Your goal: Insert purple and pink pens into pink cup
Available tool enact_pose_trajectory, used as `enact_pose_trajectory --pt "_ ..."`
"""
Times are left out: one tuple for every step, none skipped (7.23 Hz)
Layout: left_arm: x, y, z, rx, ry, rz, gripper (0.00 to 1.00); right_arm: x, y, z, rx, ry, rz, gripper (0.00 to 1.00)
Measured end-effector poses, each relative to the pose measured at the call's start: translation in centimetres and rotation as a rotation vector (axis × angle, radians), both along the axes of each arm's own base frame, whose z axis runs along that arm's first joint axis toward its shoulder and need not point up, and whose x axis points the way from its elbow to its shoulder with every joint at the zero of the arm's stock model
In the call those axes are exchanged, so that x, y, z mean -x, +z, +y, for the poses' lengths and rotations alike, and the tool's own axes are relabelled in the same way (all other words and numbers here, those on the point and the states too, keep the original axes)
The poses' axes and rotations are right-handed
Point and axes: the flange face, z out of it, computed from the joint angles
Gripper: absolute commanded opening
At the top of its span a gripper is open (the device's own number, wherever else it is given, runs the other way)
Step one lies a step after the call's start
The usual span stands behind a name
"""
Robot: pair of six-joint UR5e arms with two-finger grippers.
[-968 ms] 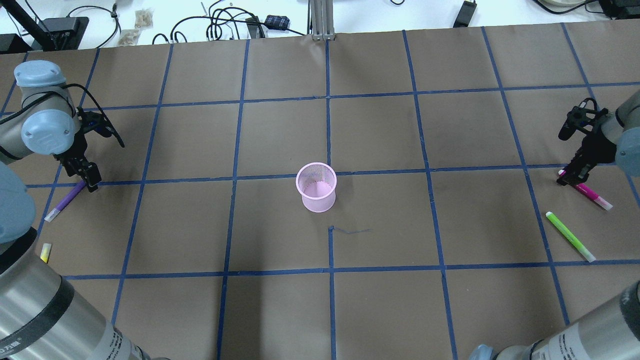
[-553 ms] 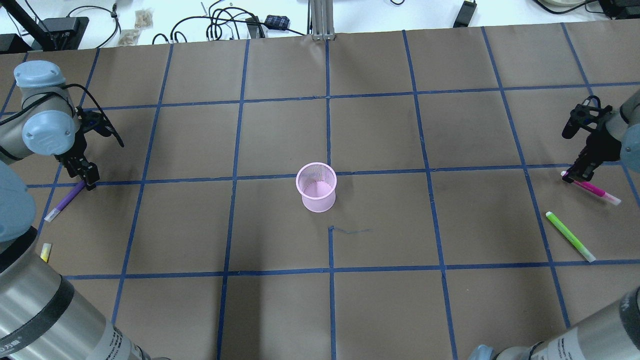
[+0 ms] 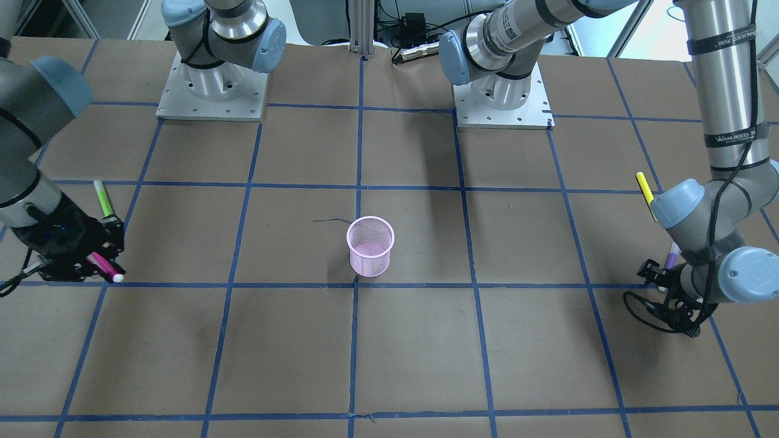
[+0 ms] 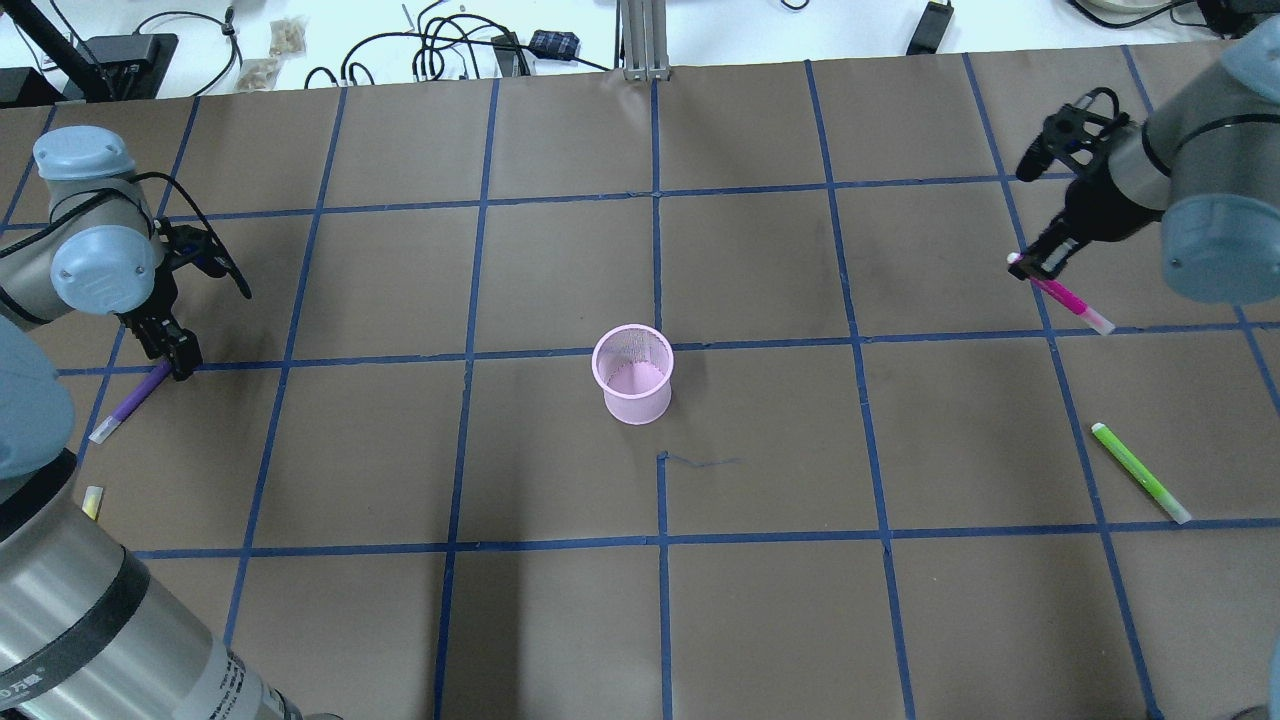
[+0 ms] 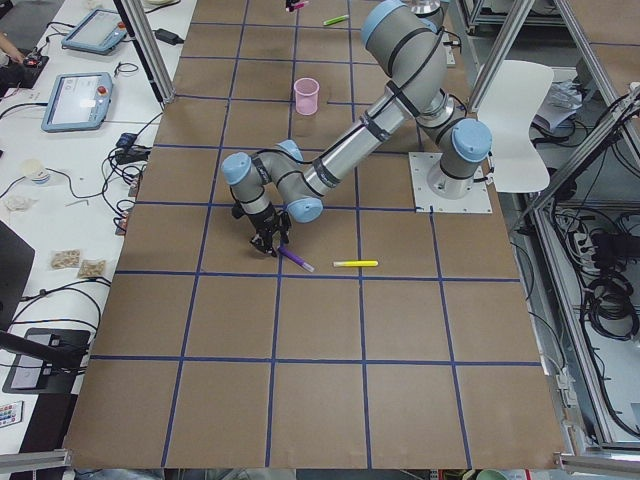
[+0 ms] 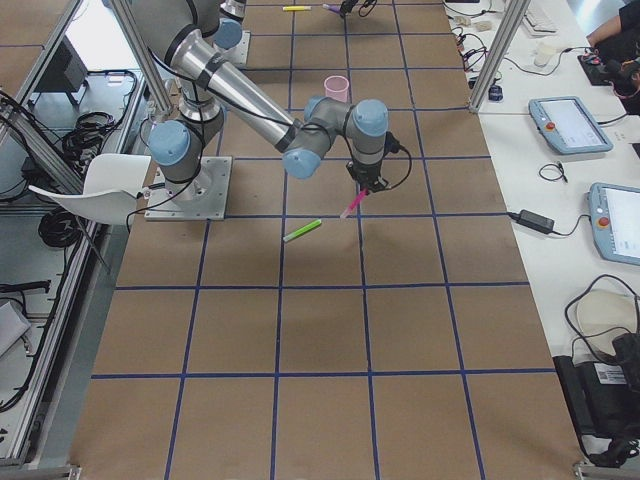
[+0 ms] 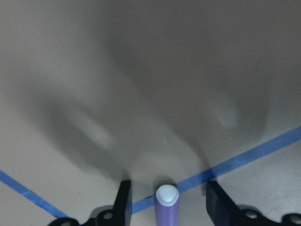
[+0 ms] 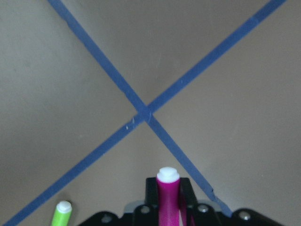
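The table [image 4: 760,620], brown paper with a grid of blue tape, is spread before me. The pink cup [image 4: 633,375] stands upright near its middle, with no pen inside as far as I can see, so I judge no part of the task is finished. My right gripper [image 4: 1040,265] is well apart from the cup on my right side. Its fingers are pressed on the pink pen [image 4: 1075,305], which hangs tilted and seems lifted off the paper. My left gripper [image 4: 178,362] is low at the far left, its fingers apart on each side of one end of the purple pen [image 4: 130,405], which lies flat, not clamped. What is left, I think: grasp the purple one, then carry both to the cup. The green pen [image 4: 1140,472] and yellow pen [image 3: 644,187] are not wanted.
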Motion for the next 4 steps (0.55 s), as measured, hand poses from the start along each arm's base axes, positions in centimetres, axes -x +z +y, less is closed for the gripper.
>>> enact_pose_trajectory --pt "0.0 0.0 0.0 0.000 -0.002 0.001 0.60 -5.8 2.0 -0.3 0.060 -0.029 -0.073 0.00" --pt "-0.1 0.1 0.1 0.000 -0.001 0.001 0.61 -11.6 3.5 0.0 0.104 -0.051 -0.144 0.00" --pt "-0.5 0.2 0.2 0.001 0.003 0.001 0.64 -17.5 4.7 0.7 0.163 -0.072 -0.213 0.00" --pt "-0.9 0.2 0.4 0.000 0.009 0.000 0.66 -22.2 5.5 1.9 0.209 -0.111 -0.279 0.00"
